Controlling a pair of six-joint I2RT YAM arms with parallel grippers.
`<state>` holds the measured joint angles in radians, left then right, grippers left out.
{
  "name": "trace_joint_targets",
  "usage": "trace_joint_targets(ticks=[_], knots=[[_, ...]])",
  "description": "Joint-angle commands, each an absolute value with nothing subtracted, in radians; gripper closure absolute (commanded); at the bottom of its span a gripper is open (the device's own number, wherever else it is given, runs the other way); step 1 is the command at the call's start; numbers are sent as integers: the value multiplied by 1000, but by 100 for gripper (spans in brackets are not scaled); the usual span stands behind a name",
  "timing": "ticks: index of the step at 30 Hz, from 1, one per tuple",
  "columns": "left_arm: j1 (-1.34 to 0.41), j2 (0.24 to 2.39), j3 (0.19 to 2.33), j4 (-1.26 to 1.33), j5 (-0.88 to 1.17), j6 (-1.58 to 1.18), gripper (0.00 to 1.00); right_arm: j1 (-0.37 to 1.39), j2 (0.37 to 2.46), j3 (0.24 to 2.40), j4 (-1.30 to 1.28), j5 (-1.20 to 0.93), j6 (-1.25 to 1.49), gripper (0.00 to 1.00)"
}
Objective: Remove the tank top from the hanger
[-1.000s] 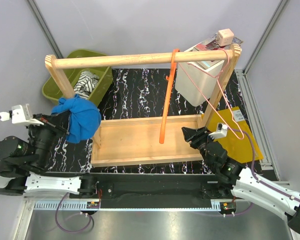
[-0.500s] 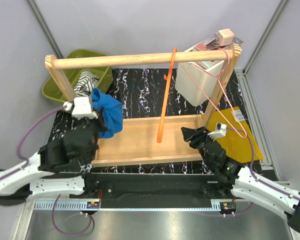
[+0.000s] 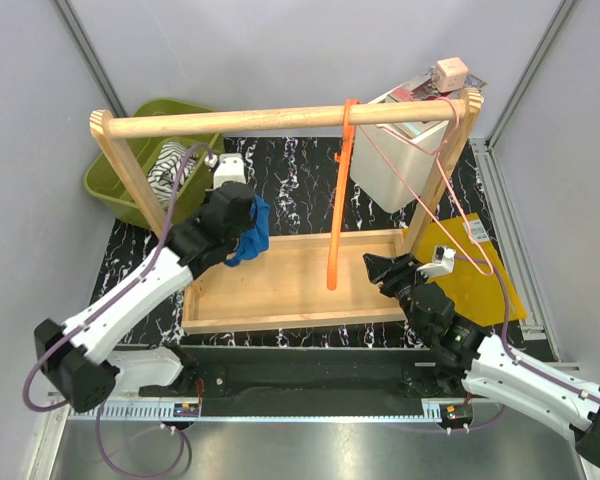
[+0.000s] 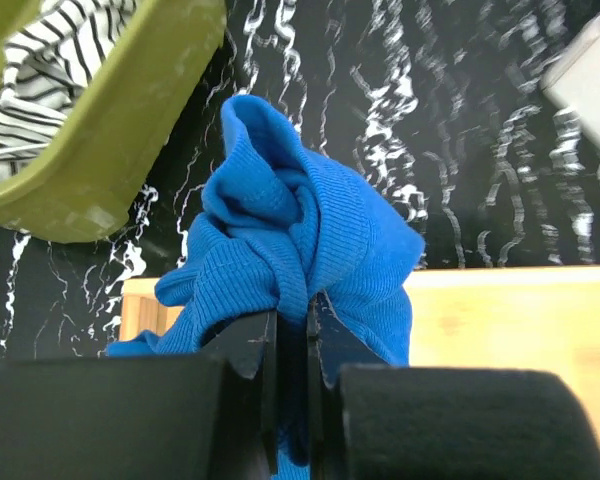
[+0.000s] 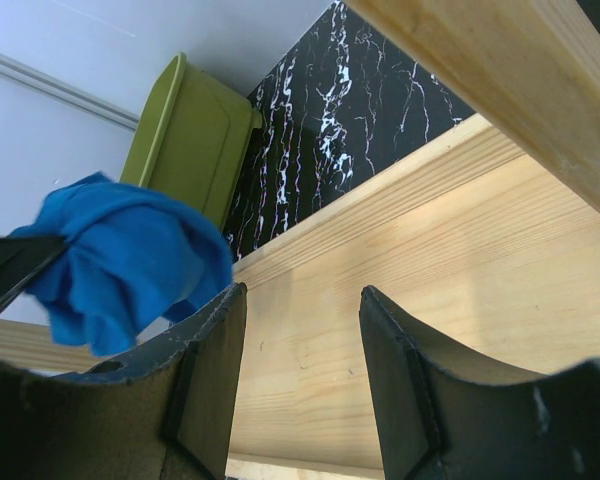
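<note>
tank top [image 3: 250, 232]: bunched into a blue wad in my left jaws, up in the air over the left end of the wooden rack's base board, clear of the hanger; I judge it is held high so that no strap snags on anything
wooden rack [image 3: 280, 121]: its top rail carries the hanger; its base board lies under my load
green bin [image 3: 115, 187]: behind and to the left of the rack, with a striped garment [image 3: 170, 165] lying in it; near my wad, not touching it
hanger [image 3: 337, 200]: orange, hooked over the rail, hanging bare and a little slanted; well apart from the cloth, so the removal itself looks done to me; only a set-down seems left
left gripper [image 4: 292, 330]: my jaws are pinched to a thin slit with a fold of the tank top clamped between them; the rest of the cloth spills out above the fingertips
right gripper [image 5: 300, 295]: my jaws are part open, with nothing between them and touching nothing; low by the near right of the rack base, I judge so as not to crowd the left arm
</note>
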<state>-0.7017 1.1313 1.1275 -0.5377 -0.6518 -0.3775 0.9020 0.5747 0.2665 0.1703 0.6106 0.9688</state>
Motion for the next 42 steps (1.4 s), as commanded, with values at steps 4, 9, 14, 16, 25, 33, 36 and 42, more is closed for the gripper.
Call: trace_joint_targets(ticks=[4,9,14,16,25,33,36,42], knots=[[-598,1388,1321,-336,-739,-352,100,896,554,267,202,649,931,43],[-548,1583,1431,-197,-853,-296,100,897,538,258,201,646,930,43],[-516,1742,1543,-77,-949,-160,100,894,535,247,202,630,933,42],[-511,1769,1557,-3,-1003,-76,100,896,535,241,201,618,931,42],[-411,1858,1670,302,-1092,204,100,893,574,242,233,583,925,43],[-336,1891,1697,602,-1123,448,100,890,635,236,276,572,916,43],[-293,1931,1746,562,-1140,474,100,890,638,239,281,565,913,42],[-258,2003,1806,365,-1132,384,68,890,650,230,298,569,920,43]])
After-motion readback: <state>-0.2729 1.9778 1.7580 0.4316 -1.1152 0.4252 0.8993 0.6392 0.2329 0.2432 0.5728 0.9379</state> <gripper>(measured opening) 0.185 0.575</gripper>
